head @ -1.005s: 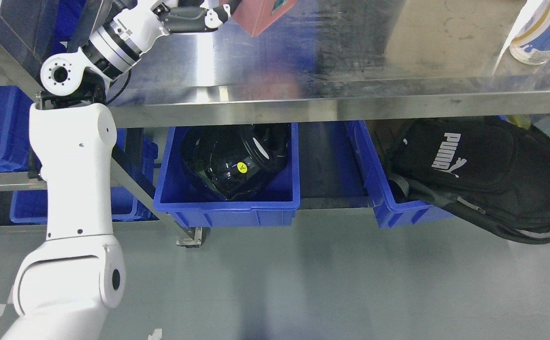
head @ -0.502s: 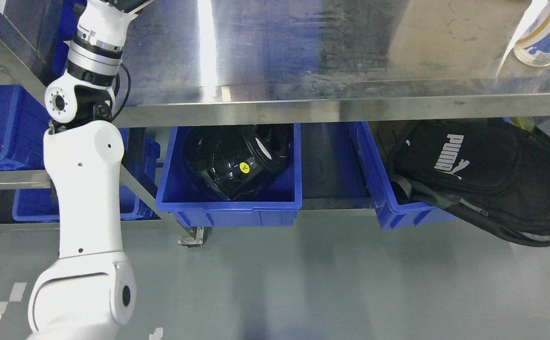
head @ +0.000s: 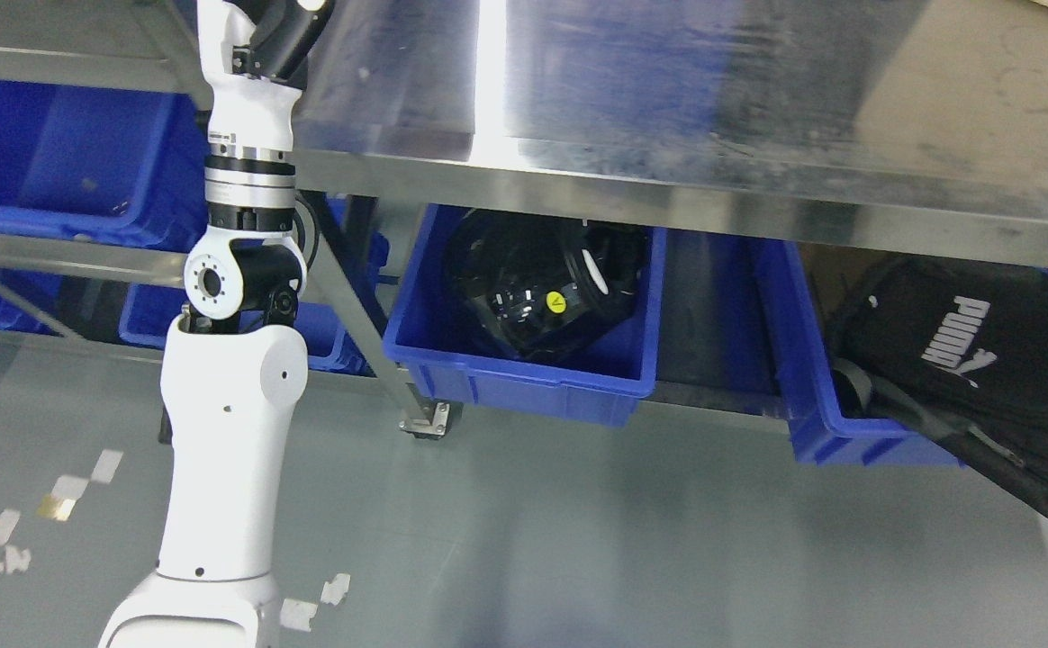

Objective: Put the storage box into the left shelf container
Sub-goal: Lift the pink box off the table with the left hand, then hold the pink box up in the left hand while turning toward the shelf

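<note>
The storage box does not show in the head view. My left arm (head: 234,396) rises from the lower left, and its forearm points straight up along the steel table's left end. Only the black base of the left hand (head: 283,31) shows at the top edge; the rest is cut off. A large blue container (head: 65,153) sits on the left shelf, just left of the forearm. More blue containers (head: 141,315) sit on the shelf level below. My right arm is out of view.
The steel table (head: 668,108) fills the top. Under it stand a blue bin (head: 524,373) holding a black helmet (head: 542,288) and a second blue bin (head: 812,405) with a black backpack (head: 965,360) spilling out. A table leg foot (head: 425,418) stands on the grey floor.
The camera has turned left, so the whole picture has shifted right. My left forearm swung from over the table to upright at its left end. The red box and most of the hand left the view.
</note>
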Available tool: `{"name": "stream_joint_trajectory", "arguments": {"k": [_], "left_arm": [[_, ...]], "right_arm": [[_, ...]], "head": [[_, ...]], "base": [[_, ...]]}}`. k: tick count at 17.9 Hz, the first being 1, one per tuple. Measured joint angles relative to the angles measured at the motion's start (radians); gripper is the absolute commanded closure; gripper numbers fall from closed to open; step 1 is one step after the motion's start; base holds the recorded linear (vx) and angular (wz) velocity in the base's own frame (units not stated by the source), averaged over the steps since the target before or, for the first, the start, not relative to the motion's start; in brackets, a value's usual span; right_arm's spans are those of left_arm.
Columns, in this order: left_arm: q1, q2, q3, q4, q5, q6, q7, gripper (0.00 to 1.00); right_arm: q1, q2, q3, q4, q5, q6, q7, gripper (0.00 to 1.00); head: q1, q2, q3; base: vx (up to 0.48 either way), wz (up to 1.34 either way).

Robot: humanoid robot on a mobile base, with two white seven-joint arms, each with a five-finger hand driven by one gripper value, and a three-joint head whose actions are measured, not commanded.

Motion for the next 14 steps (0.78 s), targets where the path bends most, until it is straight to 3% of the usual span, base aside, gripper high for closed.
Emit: {"name": "stream_joint_trajectory", "arguments": {"k": [6, 14], "left_arm": [[0.126, -0.003, -0.088, -0.13, 0.004, 0.024, 0.007, 0.96], [0.274, -0.006, -0.162, -0.217, 0.005, -0.103, -0.019, 0.96]], "right_arm": [[0.0, 0.0, 0.0, 0.0, 0.0, -0.002, 0.002, 0.0], [0.0, 0.0, 0.0, 0.0, 0.0, -0.002, 0.002, 0.0]], "head": [[0.0, 0.0, 0.0], [0.0, 0.0, 0.0]], "base": [[-0.026, 0.43], [0.015, 0.37]]}}
